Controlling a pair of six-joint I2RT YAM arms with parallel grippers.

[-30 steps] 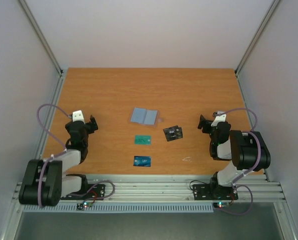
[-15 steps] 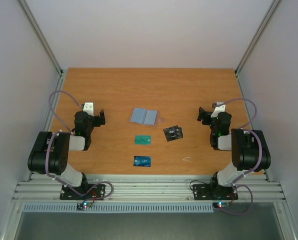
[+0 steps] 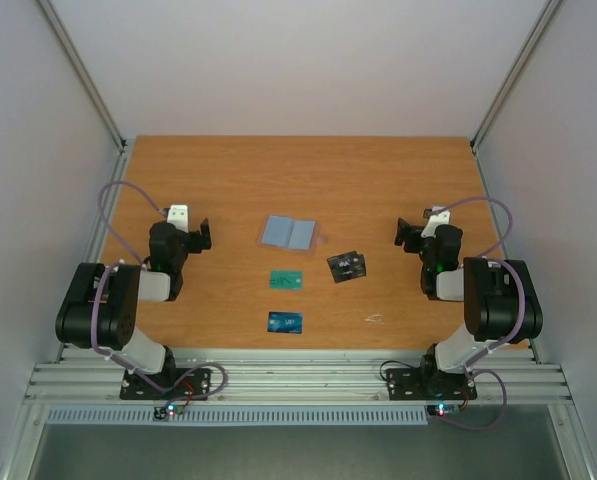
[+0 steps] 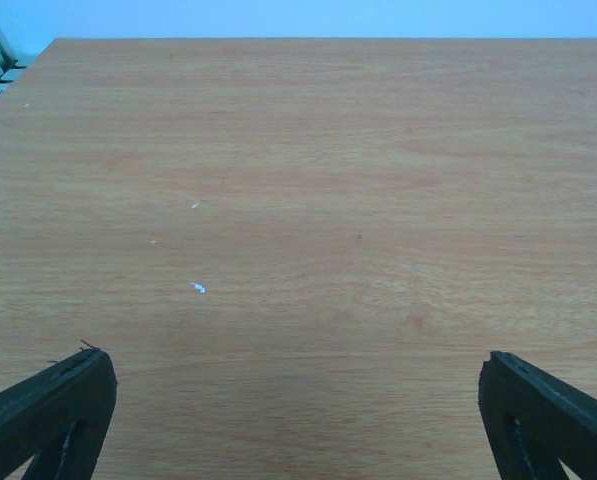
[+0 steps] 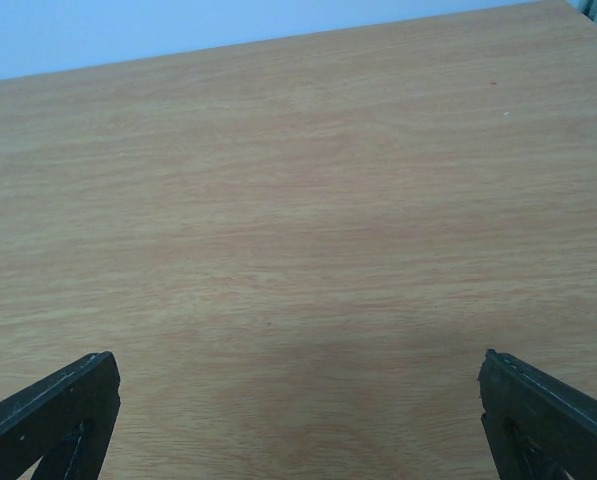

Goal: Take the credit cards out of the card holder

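While both arms sit low at the sides of the overhead view, the small flat bifold card holder (image 3: 288, 232) lies spread open at the middle of the orange-brown wooden table (image 3: 278, 170), its light blue-grey inside facing up. Four cards lie out on the wood, none touching the holder. Two overlapping thin black cards (image 3: 347, 266) with white marks lie tilted to the lower right of it. The thin green card (image 3: 286, 280) lies just below it. The dark blue card (image 3: 286, 322) lies lower again, near the bottom edge of the table. A faint white scuff (image 3: 373, 319) marks the wood right of that card. The left gripper (image 3: 200, 236) is at centre left and the right gripper (image 3: 408, 235) at centre right, both well apart from the holder and the cards. Their fingers stand open.

Seen from the left wrist, two black fingers (image 4: 48, 410) sit in the bottom corners of the frame, spread wide, with only bare wood and a few white specks (image 4: 198, 288) ahead of them.

Seen from the right wrist, the black fingers (image 5: 53, 405) are likewise spread to the bottom corners, nothing between them, plain wood filling the frame. Neither the holder nor any card shows in either wrist view.
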